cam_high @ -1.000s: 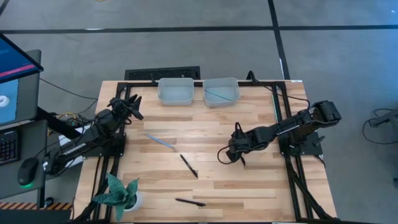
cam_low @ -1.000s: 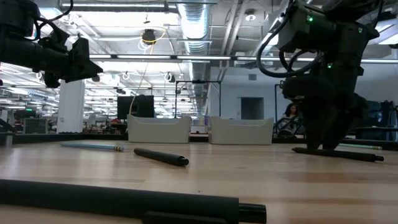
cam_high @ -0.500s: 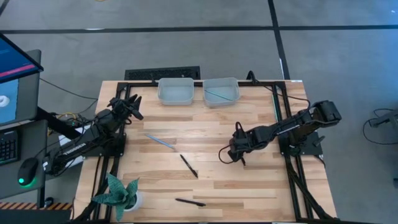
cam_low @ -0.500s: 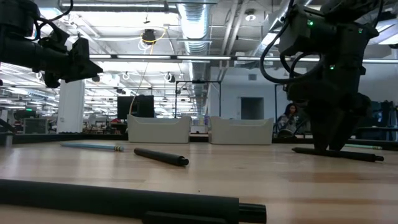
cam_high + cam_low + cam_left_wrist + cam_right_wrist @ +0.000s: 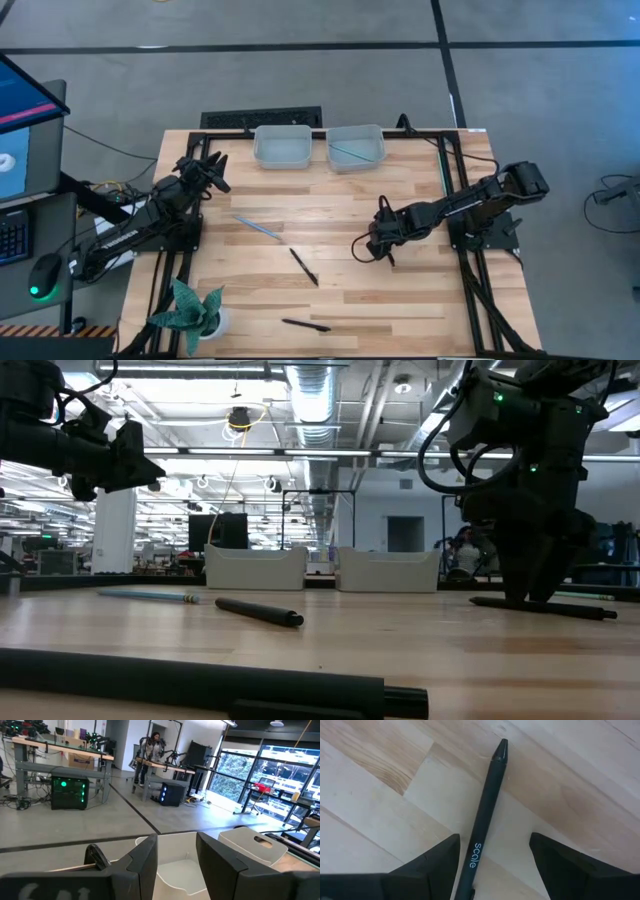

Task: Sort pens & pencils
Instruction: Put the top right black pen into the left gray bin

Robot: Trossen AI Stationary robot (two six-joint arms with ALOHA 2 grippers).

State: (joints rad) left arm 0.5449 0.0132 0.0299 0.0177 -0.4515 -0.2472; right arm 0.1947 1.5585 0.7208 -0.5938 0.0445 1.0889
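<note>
Two fingers of right gripper point(image 5: 492, 865) spread wide astride black pen point(image 5: 485, 815) flat on table point(image 5: 330, 205), right of centre. Risk: thin pen rolls or skids at closing. Farther left, left gripper point(image 5: 175, 860) parted, empty, raised near bins point(image 5: 282, 146).

The right tool point(image 5: 385, 256) is low at the desk point(image 5: 340, 300), fingers spread wide. The left tool point(image 5: 214, 170) waits raised, fingers apart.

The left end effector point(image 5: 175, 865), fingers point(image 5: 142, 865) parted, faces two pale bins point(image 5: 177, 872).
</note>
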